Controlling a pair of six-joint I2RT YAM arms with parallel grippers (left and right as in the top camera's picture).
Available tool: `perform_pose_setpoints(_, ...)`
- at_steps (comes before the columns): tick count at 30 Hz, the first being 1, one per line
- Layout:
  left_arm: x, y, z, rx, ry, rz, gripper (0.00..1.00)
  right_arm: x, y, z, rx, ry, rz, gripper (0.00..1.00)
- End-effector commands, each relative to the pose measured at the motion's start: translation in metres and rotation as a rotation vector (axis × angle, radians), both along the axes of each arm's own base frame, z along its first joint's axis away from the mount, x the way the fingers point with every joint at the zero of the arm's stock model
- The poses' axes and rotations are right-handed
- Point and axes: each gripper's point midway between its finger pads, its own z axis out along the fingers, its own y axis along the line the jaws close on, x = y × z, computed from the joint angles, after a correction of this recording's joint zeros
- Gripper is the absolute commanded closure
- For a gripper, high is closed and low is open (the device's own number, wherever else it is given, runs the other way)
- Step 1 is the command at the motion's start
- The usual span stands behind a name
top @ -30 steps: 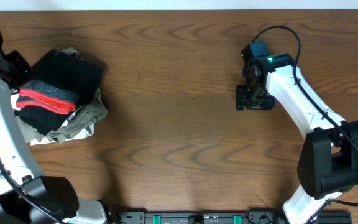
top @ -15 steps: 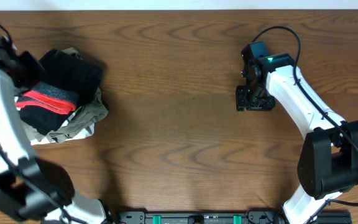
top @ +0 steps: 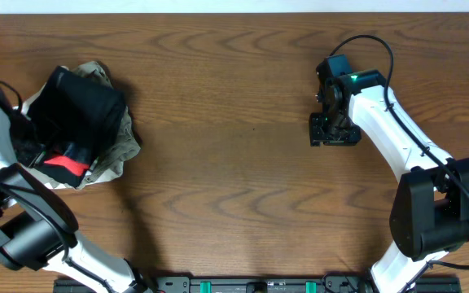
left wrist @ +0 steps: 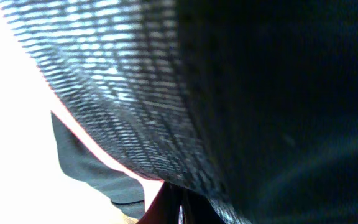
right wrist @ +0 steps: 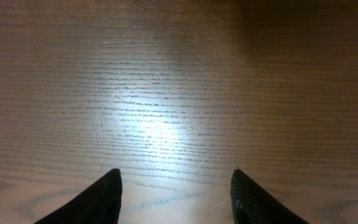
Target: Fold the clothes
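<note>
- The overhead view looks straight down from high above the wooden table [top: 234,179]. It covers the table from left edge to right, with the near edge at the bottom of the frame.
- The left wrist view sits pressed against the black pants [left wrist: 278,93], so close that blurred weave and dark folds fill most of the frame. Overhead shows the same pants [top: 76,106] at the far left.
- The right wrist view faces down at bare table from close above, with the right gripper [right wrist: 176,193] at its bottom edge. Overhead shows that gripper [top: 332,138] on the right, towards the far side.
</note>
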Motion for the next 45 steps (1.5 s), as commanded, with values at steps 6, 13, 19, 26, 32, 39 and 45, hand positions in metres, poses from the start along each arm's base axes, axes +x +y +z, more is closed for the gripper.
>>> perform_pose_setpoints(6,-0.011,0.015,-0.018,0.017,0.045,0.053,0.94,0.000,-0.005,0.000,-0.011,-0.002,0.006,0.46)
perform_pose_setpoints(13,-0.020,0.022,-0.024,0.063,0.094,0.109,0.94,0.000,-0.005,0.000,-0.012,0.001,0.006,0.46)
perform_pose_setpoints(19,-0.026,0.019,-0.039,0.057,0.112,0.119,0.93,-0.001,-0.005,0.000,-0.012,0.003,0.006,0.46)
perform_pose_setpoints(26,-0.031,0.024,-0.040,0.089,0.138,0.136,0.93,-0.001,-0.005,0.000,-0.012,0.003,0.006,0.46)
perform_pose_setpoints(32,-0.033,0.024,-0.047,0.100,0.139,0.148,0.89,-0.002,-0.006,0.000,-0.013,0.008,0.006,0.46)
perform_pose_setpoints(39,-0.029,0.029,-0.054,0.122,0.116,0.150,0.89,-0.002,-0.006,0.000,-0.013,0.007,0.006,0.46)
perform_pose_setpoints(45,-0.030,0.033,-0.054,0.147,0.123,0.150,0.89,-0.001,-0.005,0.000,-0.011,0.002,0.006,0.46)
